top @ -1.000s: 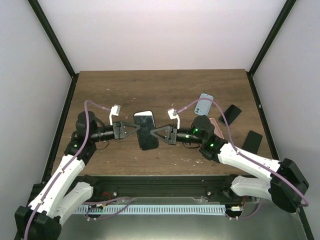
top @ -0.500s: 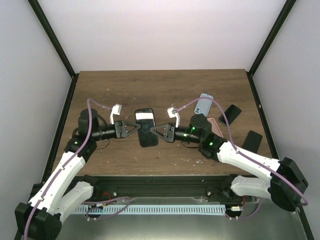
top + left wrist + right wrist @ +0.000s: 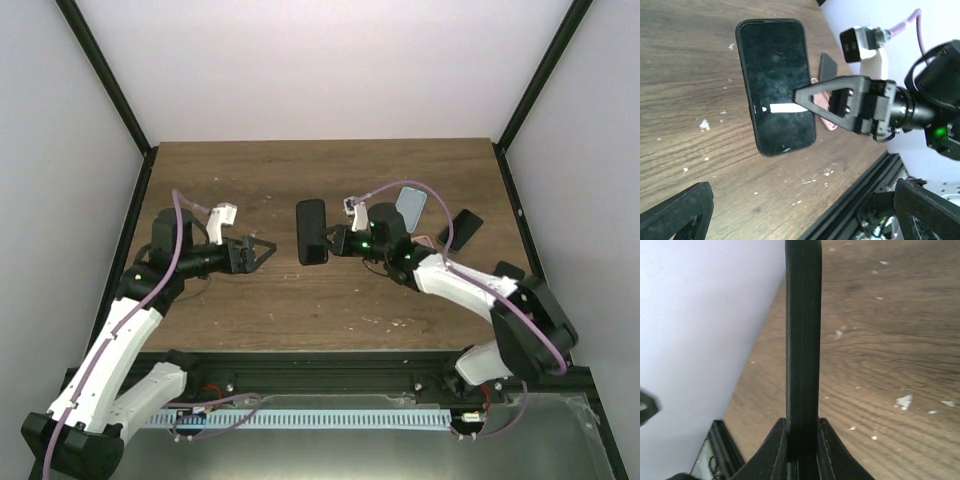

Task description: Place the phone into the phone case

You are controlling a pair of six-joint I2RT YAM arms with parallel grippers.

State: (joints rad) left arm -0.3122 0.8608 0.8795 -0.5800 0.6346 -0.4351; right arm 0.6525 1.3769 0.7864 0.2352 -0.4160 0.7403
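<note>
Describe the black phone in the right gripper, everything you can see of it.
The phone is a black slab with rounded corners, a dark glossy screen and a matte black rim. A seam runs along its edge in the right wrist view; whether the rim is a case I cannot tell. The right gripper pinches it from one long side, one finger across the screen. It is held roughly flat, apparently lifted off the table, screen up and tilted toward the open left gripper, which does not touch it.

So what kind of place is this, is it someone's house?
Probably a robot test booth, not a house: plain white walls in a black frame, two robot arms bolted at a wooden table, and the right gripper holding up a phone.
</note>
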